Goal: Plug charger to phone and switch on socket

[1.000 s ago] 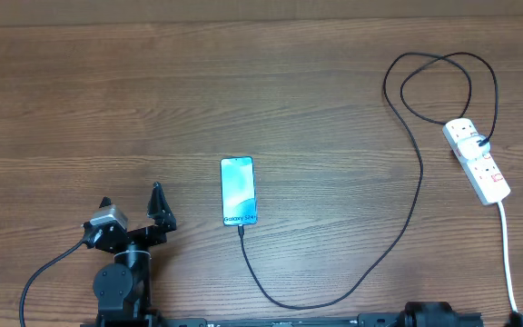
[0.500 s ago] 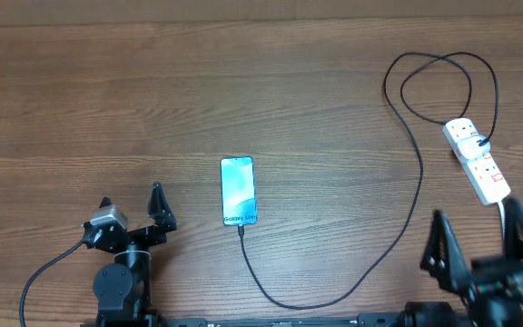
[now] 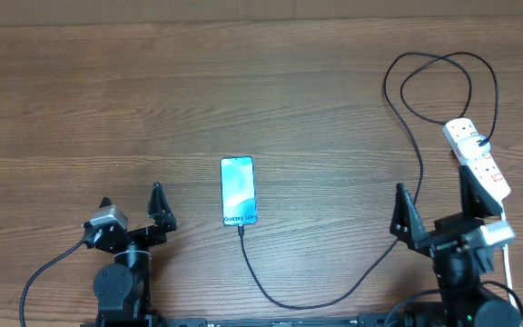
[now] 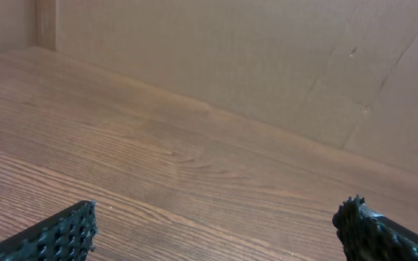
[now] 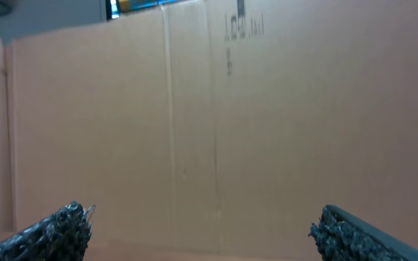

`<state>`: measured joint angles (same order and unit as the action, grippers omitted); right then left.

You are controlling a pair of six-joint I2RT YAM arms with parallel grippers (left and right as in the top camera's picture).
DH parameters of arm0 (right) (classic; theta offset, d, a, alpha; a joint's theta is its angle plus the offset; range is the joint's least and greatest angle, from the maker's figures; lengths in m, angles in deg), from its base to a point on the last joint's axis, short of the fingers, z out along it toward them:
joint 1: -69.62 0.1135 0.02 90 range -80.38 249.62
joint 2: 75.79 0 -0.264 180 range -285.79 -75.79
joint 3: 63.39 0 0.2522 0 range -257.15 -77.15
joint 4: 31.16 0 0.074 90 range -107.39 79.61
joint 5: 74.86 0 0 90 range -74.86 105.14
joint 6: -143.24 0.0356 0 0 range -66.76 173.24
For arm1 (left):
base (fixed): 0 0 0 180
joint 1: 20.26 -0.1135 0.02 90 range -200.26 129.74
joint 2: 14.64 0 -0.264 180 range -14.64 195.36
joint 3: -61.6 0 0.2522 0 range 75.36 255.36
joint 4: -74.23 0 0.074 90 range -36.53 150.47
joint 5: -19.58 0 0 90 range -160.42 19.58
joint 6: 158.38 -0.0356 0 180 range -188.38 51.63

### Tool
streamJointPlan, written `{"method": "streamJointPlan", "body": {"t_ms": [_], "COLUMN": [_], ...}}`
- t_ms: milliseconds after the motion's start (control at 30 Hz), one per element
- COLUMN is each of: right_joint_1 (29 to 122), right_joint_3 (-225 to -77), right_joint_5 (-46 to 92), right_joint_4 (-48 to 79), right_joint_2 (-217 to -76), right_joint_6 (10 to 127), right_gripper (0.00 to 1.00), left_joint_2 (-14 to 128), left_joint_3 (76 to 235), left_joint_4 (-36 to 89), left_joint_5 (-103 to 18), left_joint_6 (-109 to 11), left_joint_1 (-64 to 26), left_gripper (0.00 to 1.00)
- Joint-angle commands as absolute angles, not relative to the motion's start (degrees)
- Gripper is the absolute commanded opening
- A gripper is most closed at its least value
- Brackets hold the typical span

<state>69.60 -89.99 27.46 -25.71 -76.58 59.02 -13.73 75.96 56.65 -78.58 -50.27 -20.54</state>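
Overhead looks straight down on the whole table [image 3: 152, 91]. Left wrist skims low across it toward a cardboard wall [image 4: 231, 51]; right wrist sees mostly that wall.

"Galaxy S24" on the phone [image 3: 238, 191]

Broad table [image 3: 107, 100] spreads around the phone [image 3: 238, 190]; the charger [image 3: 422, 168] loops across the right side, running under the right gripper's [image 3: 435, 186] parted fingers; the socket [image 3: 468, 143] lies just beside it.

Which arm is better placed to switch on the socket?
Right: the right gripper hangs open just beside the socket; the left gripper sits beyond the phone, far across the table.
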Motion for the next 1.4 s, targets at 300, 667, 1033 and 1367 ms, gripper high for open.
{"method": "streamJointPlan", "body": {"t_ms": [300, 667, 1033, 1367], "right_joint_1": [69.50, 69.50, 69.50, 69.50], "right_joint_3": [-78.69, -77.60, -77.60, -77.60], "right_joint_5": [28.13, 28.11, 28.09, 28.11], "right_joint_4": [-30.61, -19.13, -13.80, -13.82], "right_joint_2": [-75.95, -75.95, -75.95, -75.95], "right_joint_6": [54.76, 48.22, 44.18, 43.76], "right_gripper": [1.00, 1.00, 1.00, 1.00], "left_joint_2": [-14.28, -14.28, -14.28, -14.28], "left_joint_3": [75.63, 75.65, 75.65, 75.63], "left_joint_4": [56.76, 56.74, 56.76, 56.76], "left_joint_5": [-78.30, -78.30, -78.30, -78.30], "left_joint_6": [-49.52, -49.52, -49.52, -49.52], "left_joint_1": [-21.00, -21.00, -21.00, -21.00], "left_gripper": [1.00, 1.00, 1.00, 1.00]}}
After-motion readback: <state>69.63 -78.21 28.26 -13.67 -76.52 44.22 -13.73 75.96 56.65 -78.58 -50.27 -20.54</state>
